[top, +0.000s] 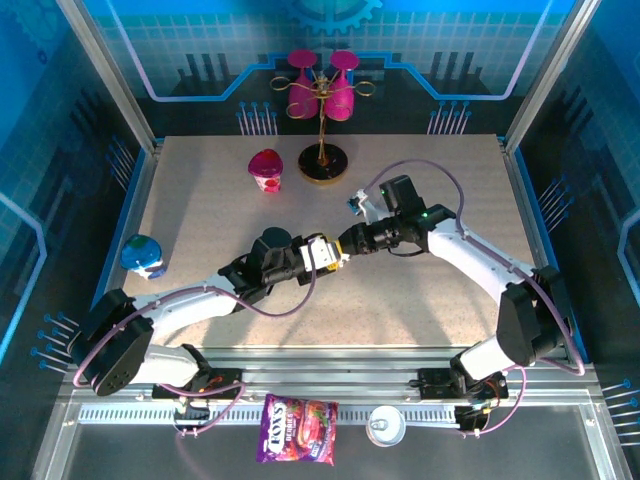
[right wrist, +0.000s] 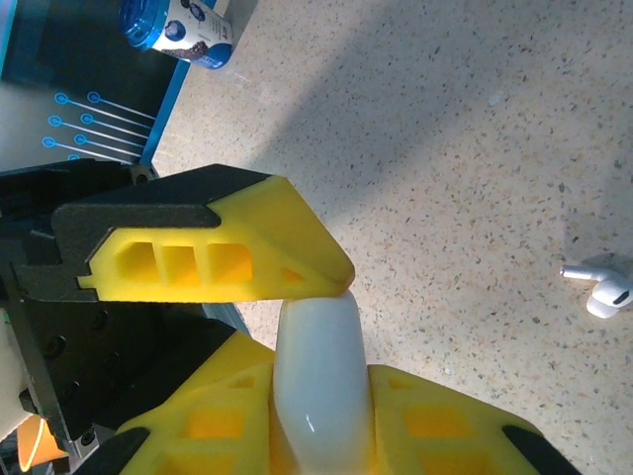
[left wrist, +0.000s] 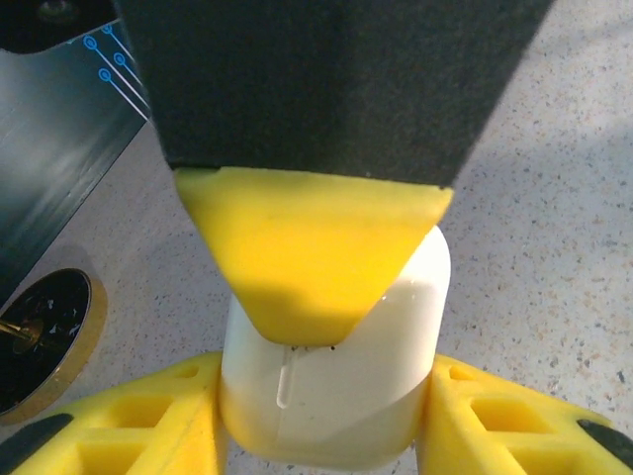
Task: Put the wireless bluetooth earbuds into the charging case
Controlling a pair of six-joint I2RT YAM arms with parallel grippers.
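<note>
Top external: left gripper (top: pixel 325 252) and right gripper (top: pixel 341 247) were tip to tip at mid-table, arms angled in from both sides over the speckled beige stone-look tabletop (top: pixel 200 210).
Left wrist: smooth white rounded plastic charging case (left wrist: pixel 326 396) was clamped by its sides between the left gripper's yellow rubbery fingers (left wrist: pixel 148 421), a thin vertical groove facing the camera. One wedge-shaped yellow finger of the right gripper lay flat on the case's upper face.
Right wrist: same case seen edge-on, narrow and glossy, pinched between the right gripper's own yellow hollow-celled fingers (right wrist: pixel 445 426). A left finger touched its top end.
Task item: glossy white stemmed earbud (right wrist: pixel 598 287) lay on the tabletop, well apart from the case, in the right wrist view. One piece or two, couldn't tell.
Left wrist extra: black disc base with gold rim (left wrist: pixel 40 336) near the left edge.
Right wrist extra: blue-and-white printed plastic tub (right wrist: pixel 178 28) at the table's left edge.
</note>
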